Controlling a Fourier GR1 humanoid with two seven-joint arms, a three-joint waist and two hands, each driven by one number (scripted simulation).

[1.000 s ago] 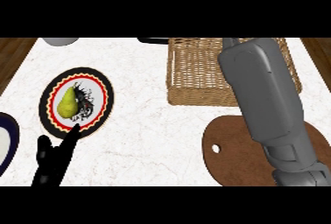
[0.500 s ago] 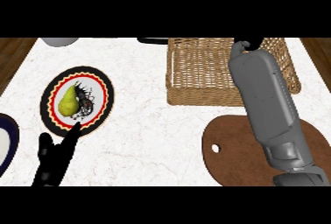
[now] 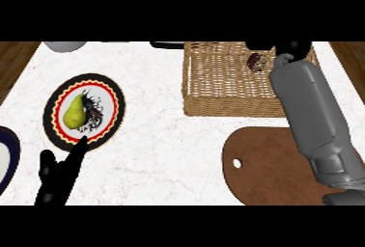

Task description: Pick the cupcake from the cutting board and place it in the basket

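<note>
we see cupcake [image 3: 256,61] lying inside basket [image 3: 228,82] | right robot hand [image 3: 292,48] above basket's far corner, fingers hidden, can't tell | left robot hand [image 3: 61,174] open, resting lower left | cutting board [image 3: 274,166] bare

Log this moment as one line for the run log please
stage: cupcake in basket | right hand above basket's far corner, fingers unclear | cutting board bare | left hand open near pear plate

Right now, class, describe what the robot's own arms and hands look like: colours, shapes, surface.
The right forearm is a smooth grey casing, thick and rounded, with a segmented grey joint section near the lower edge. The right robot hand is black, mostly cut off above. The left robot hand is black too, with slim fingers and a thumb.
</note>
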